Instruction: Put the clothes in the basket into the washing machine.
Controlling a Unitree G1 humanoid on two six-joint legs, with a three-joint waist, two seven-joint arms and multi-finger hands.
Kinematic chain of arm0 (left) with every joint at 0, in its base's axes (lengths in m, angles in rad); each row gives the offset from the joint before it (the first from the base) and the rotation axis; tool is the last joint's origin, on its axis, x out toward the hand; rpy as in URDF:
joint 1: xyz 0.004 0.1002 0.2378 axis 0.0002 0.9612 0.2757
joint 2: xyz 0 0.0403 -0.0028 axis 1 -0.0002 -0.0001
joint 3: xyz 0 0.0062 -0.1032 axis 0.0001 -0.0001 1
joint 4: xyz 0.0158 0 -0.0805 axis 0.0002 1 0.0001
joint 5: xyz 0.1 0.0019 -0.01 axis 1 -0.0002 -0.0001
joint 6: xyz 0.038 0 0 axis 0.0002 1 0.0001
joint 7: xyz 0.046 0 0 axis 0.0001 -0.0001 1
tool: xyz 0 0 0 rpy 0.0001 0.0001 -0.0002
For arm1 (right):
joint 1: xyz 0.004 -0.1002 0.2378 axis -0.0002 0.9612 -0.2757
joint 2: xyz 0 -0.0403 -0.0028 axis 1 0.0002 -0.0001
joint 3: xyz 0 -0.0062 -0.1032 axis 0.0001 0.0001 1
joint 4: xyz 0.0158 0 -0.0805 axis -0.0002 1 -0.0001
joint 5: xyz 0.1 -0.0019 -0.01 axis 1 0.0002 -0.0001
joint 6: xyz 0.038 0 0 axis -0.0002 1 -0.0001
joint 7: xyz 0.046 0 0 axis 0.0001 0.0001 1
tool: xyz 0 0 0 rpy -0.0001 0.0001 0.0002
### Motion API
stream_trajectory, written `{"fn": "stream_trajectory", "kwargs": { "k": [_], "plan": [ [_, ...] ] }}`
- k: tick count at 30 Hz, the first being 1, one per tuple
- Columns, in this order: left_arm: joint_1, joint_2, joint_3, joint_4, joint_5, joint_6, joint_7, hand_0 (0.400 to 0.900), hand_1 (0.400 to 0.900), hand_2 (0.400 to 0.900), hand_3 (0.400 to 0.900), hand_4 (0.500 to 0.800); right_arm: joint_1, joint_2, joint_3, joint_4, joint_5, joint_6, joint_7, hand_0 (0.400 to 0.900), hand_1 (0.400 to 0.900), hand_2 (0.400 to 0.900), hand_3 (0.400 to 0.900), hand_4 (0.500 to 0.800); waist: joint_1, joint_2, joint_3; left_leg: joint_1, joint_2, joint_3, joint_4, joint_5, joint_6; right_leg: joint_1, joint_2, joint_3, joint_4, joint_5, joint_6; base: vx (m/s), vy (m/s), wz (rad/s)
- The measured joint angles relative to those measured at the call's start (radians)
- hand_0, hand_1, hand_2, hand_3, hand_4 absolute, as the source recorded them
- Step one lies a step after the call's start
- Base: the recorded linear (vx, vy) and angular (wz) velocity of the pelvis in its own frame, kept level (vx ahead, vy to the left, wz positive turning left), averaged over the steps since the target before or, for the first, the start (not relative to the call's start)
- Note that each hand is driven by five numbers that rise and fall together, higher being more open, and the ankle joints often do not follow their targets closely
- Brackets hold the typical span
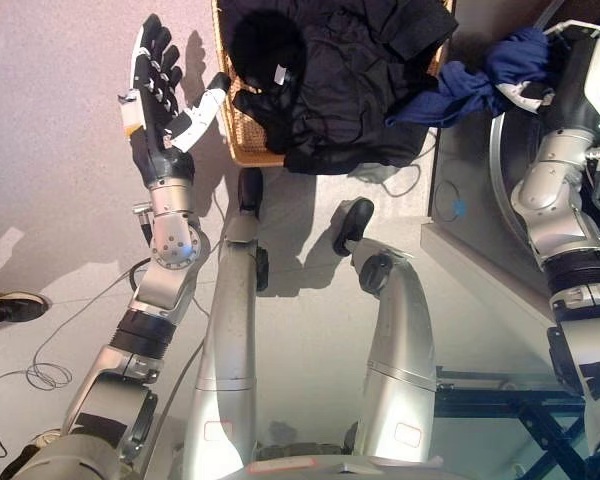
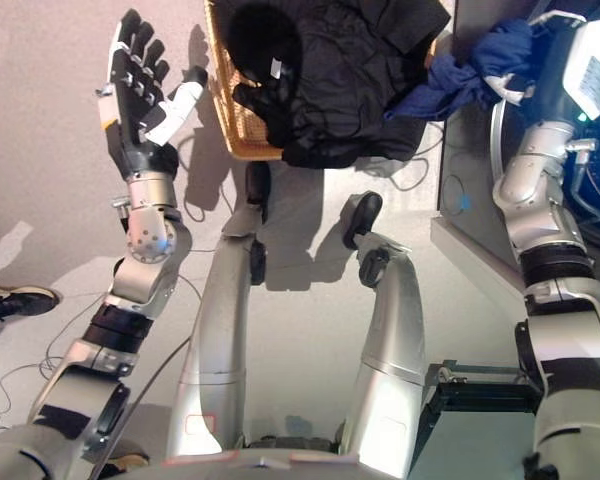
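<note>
A wicker basket [image 1: 242, 130] stands on the floor at the top centre, heaped with black clothes [image 1: 350, 80] that spill over its near edge. My left hand [image 1: 160, 85] is raised to the left of the basket, open, fingers spread, holding nothing. On the right, my right hand [image 1: 528, 92] is shut on a navy blue garment [image 1: 480, 75]. The garment hangs between the basket's right side and the washing machine's round door opening [image 1: 500, 150]. Part of the blue cloth still trails onto the black pile.
The washing machine's grey front [image 1: 470, 200] fills the right side, with a dark metal frame [image 1: 500, 400] low beside it. A person's shoe [image 1: 5, 308] shows at the left edge. Thin cables [image 1: 400, 180] lie on the floor by the basket.
</note>
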Motion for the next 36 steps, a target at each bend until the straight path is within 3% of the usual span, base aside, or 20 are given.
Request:
{"fn": "stream_trajectory", "kwargs": {
  "k": [8,14,20,28,29,30,36],
  "plan": [
    [0.004,0.026,-0.001,0.0,0.001,-0.001,-0.019,0.9,0.9,0.9,0.9,0.8,-0.017,-0.149,-0.007,0.135,0.001,0.011,-0.037,0.4,0.4,0.4,0.4,0.5,-0.006,-0.005,-0.001,0.017,0.003,-0.002,-0.006,-0.003,0.001,0.021,0.005,-0.002,-0.015,0.002,0.002,0.01,0.005,-0.05],
    [0.015,0.059,-0.018,-0.005,-0.002,-0.001,-0.047,0.9,0.9,0.9,0.9,0.8,-0.158,-0.27,0.25,0.475,-0.152,0.103,-0.03,0.4,0.4,0.4,0.4,0.5,0.011,-0.014,-0.004,0.029,0.002,-0.001,-0.025,0.004,0.003,0.034,0.004,-0.006,-0.033,0.015,0.012,0.01,-0.008,0.04],
    [0.016,0.101,-0.048,-0.011,-0.008,0.002,-0.101,0.9,0.9,0.9,0.9,0.8,-0.166,-0.287,0.298,0.565,-0.232,0.147,0.02,0.4,0.4,0.4,0.4,0.5,0.035,-0.014,-0.004,0.051,0.001,-0.001,-0.046,0.009,0.003,0.053,0.004,-0.005,-0.042,0.015,0.012,0.01,-0.006,0.04],
    [0.026,0.104,-0.055,-0.013,-0.009,0.002,-0.154,0.9,0.9,0.9,0.9,0.8,-0.173,-0.287,0.371,0.602,-0.37,0.194,0.107,0.4,0.4,0.4,0.4,0.5,0.058,-0.015,-0.004,0.069,-0.001,0.0,-0.067,0.023,-0.003,0.059,0.003,-0.002,-0.042,0.015,0.012,0.0,0.0,0.0],
    [0.028,0.104,-0.056,-0.013,-0.009,0.002,-0.16,0.9,0.9,0.9,0.9,0.8,-0.178,-0.287,0.385,0.602,-0.387,0.197,0.124,0.761,0.761,0.761,0.761,0.716,0.061,-0.015,-0.004,0.068,-0.001,-0.001,-0.067,0.024,-0.004,0.056,0.003,-0.002,-0.04,0.015,0.012,0.0,0.0,0.0],
    [0.029,0.104,-0.057,-0.013,-0.009,0.002,-0.164,0.9,0.9,0.9,0.9,0.8,-0.183,-0.287,0.386,0.602,-0.398,0.197,0.136,0.9,0.9,0.9,0.9,0.8,0.064,-0.015,-0.004,0.066,-0.001,-0.001,-0.068,0.024,-0.004,0.052,0.003,-0.002,-0.038,0.015,0.012,0.0,0.0,0.0],
    [0.031,0.107,-0.059,-0.017,-0.009,0.014,-0.179,0.9,0.9,0.9,0.9,0.8,-0.249,-0.286,0.386,0.609,-0.407,0.21,0.164,0.9,0.9,0.9,0.9,0.8,0.067,-0.016,-0.005,0.034,0.0,0.0,-0.067,0.031,-0.009,0.015,0.004,0.001,-0.034,0.018,0.007,0.0,0.0,0.0]
  ]
}}
